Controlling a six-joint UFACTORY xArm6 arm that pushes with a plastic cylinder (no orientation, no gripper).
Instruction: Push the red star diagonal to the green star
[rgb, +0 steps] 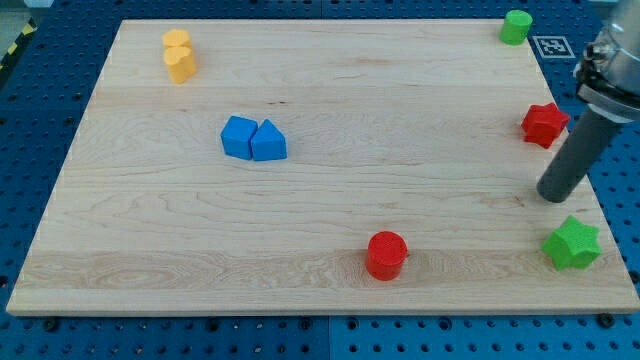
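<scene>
The red star lies near the board's right edge, in the upper half. The green star lies near the bottom right corner. My tip rests on the board between them, below the red star and just above and left of the green star, touching neither. The dark rod rises up and to the right from the tip.
A red cylinder sits at the bottom middle. Two blue blocks touch each other left of centre. Two yellow blocks sit at the top left. A green cylinder is at the top right corner. The wooden board ends close by on the right.
</scene>
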